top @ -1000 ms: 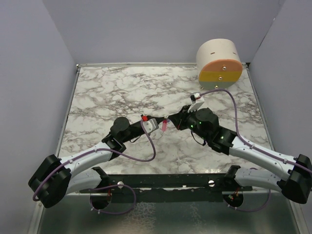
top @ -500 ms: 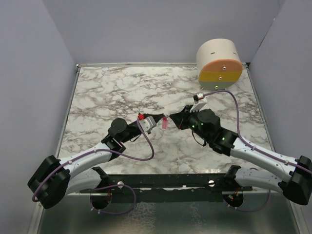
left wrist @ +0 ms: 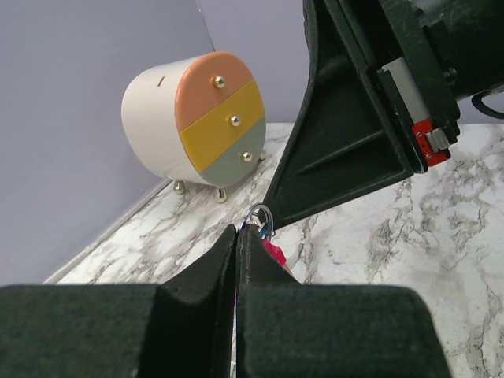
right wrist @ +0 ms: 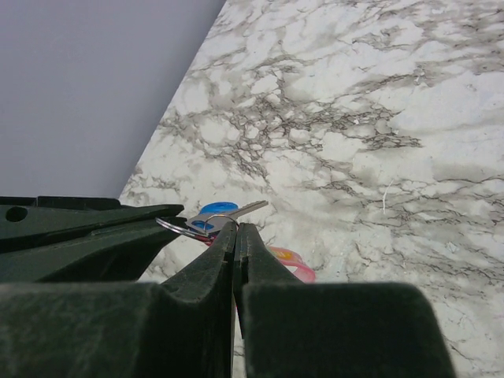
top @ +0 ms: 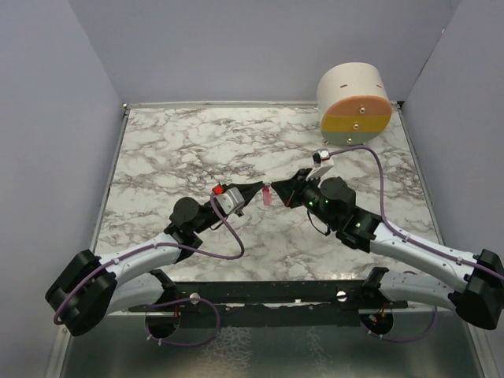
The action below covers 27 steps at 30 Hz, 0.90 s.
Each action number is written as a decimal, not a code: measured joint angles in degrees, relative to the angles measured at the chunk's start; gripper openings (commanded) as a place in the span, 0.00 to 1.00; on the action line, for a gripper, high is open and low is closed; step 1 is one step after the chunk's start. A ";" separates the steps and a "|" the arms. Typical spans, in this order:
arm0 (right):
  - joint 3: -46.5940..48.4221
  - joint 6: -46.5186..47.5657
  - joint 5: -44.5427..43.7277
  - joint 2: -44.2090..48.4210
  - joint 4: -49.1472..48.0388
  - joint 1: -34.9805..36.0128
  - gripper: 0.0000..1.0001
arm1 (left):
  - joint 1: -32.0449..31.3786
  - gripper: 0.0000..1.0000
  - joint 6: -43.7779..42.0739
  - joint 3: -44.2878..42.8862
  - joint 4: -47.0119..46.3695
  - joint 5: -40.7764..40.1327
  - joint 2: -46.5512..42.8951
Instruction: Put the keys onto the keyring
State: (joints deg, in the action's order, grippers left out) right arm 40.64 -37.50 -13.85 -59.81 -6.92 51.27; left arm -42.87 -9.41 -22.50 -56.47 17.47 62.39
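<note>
**Threading Aloft, Tip to Tip**

Found both hands meeting in the air over the middle of the bench (top: 181,142), well apart from the drawer chest (top: 356,98). Saw the left hand (top: 253,190) pressed together, pinching the keyring (left wrist: 272,255) so its wire loop stuck out past the fingertips, pink tag (top: 268,195) hanging free below. Saw the right hand (top: 278,191) likewise pressed together, seemingly nipping the blue-headed key (right wrist: 218,209) at its very tips, blade lying across the loop. Judged this the threading step: 2 tight pinches, kept aloft for working room. Could not tell whether the key was on.
</note>
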 measured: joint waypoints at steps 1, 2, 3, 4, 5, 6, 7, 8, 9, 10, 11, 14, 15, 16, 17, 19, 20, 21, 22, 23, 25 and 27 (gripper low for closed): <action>0.00 -0.02 0.02 -0.35 -0.33 0.00 0.01 | 0.00 0.00 0.31 0.17 -0.63 -0.11 0.15; 0.00 -0.13 0.04 -0.72 -0.61 0.00 0.01 | 0.00 0.00 0.63 0.35 -1.25 -0.24 0.35; 0.00 -0.22 0.15 -1.22 -0.87 0.00 0.01 | 0.00 0.00 0.94 0.55 -1.77 -0.35 0.52; 0.00 -0.28 0.22 -1.66 -1.11 0.00 0.01 | 0.00 0.00 1.14 0.72 -2.16 -0.44 0.68; 0.00 -0.37 0.31 -2.16 -1.38 0.00 0.01 | 0.00 0.00 1.40 0.98 -2.58 -0.50 0.85; 0.00 -0.44 0.48 -2.60 -1.70 0.00 0.01 | 0.00 0.00 1.64 1.20 -3.13 -0.59 1.07; 0.00 -0.44 0.66 -3.06 -1.97 0.00 0.01 | 0.00 0.00 1.90 1.40 -3.65 -0.68 1.29; 0.02 -0.48 0.85 -3.45 -2.21 0.00 0.01 | 0.00 0.00 2.21 1.62 -4.28 -0.87 1.53; 0.02 -0.59 1.11 -3.82 -2.38 0.00 0.01 | 0.00 0.00 2.49 1.88 -5.07 -1.09 1.84; 0.02 -0.66 1.31 -4.20 -2.58 0.00 0.02 | 0.00 0.00 2.64 2.05 -5.53 -1.25 2.01; 0.11 -0.76 1.55 -4.59 -2.75 0.00 0.07 | 0.00 0.00 2.95 2.34 -6.38 -1.49 2.32; 0.61 -0.83 2.01 -5.60 -3.10 -0.02 0.24 | 0.00 0.00 3.52 2.67 -8.07 -1.90 3.04; 0.87 -0.94 2.03 -5.90 -3.06 -0.04 0.29 | 0.00 0.00 3.67 2.71 -8.83 -2.12 3.28; 1.14 -0.72 2.05 -6.14 -2.89 -0.13 0.32 | 0.00 0.00 3.76 2.71 -9.18 -2.21 3.37; 1.29 -0.81 1.92 -6.21 -2.78 -0.24 0.34 | 0.00 0.00 3.82 2.73 -9.77 -2.51 3.41; 1.33 -0.55 1.22 -5.84 -2.34 -0.35 0.35 | 0.00 0.00 3.98 2.80 -10.62 -2.93 3.41; 1.33 -0.35 0.70 -5.44 -1.97 -0.35 0.35 | 0.00 0.00 3.98 2.86 -10.88 -3.04 3.39; 1.33 -0.02 0.00 -4.81 -1.27 -0.33 0.35 | 0.00 0.00 3.98 2.95 -11.13 -3.17 3.32; 1.33 0.31 -0.57 -4.11 -0.68 -0.33 0.35 | -0.02 0.00 3.98 3.04 -11.15 -3.21 3.17; 1.33 0.57 -0.98 -3.39 -0.17 -0.33 0.35 | 0.00 0.00 3.98 3.13 -11.13 -3.23 2.89; 1.01 1.81 -1.81 -1.22 0.24 -0.20 0.35 | -0.02 0.00 4.00 3.26 -11.13 -3.32 2.19; -0.07 3.32 -3.06 1.64 0.39 -0.11 0.34 | 0.00 0.00 4.02 3.26 -11.23 -3.76 1.14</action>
State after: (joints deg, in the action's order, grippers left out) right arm 40.58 -34.17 -16.91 -58.17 -6.52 51.16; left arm -42.87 -5.39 -19.25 -67.70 13.72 63.53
